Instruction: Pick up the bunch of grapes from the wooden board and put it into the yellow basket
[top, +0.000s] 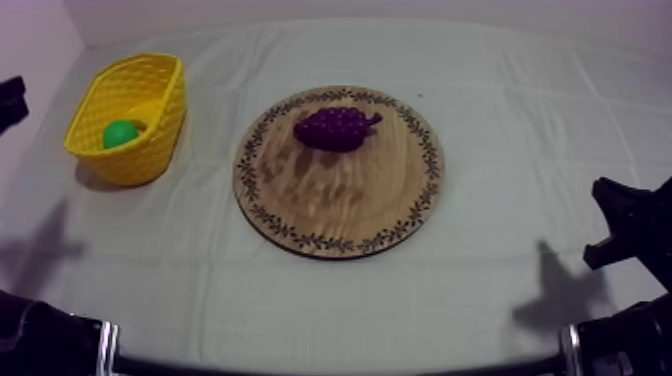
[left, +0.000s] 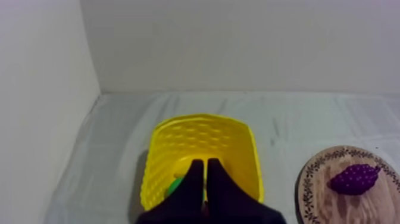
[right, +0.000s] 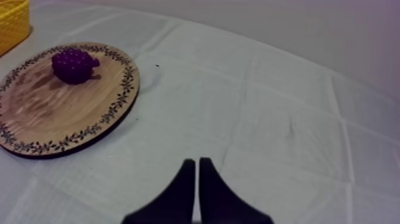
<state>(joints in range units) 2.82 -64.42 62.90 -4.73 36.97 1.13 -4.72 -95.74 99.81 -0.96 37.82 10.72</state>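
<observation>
At the table's left, the basket (top: 152, 150) stands on the cloth (top: 500, 120), tilted a little, with a green fruit (top: 120, 133) lying inside it. In the left wrist view, the left gripper (left: 206, 162) has its fingers pressed together as a narrow wedge with nothing between them, and its tips show against the basket's near side. At mid-table the board (top: 340, 205) lies flat, near the basket but not touching it. The grapes (top: 335, 128) rest on the board's far part, just inside the patterned rim, with the stem pointing right. At the right, the right gripper (right: 197, 161) is likewise drawn narrow and holds nothing. It is over bare cloth, well apart from the board and the grapes.
</observation>
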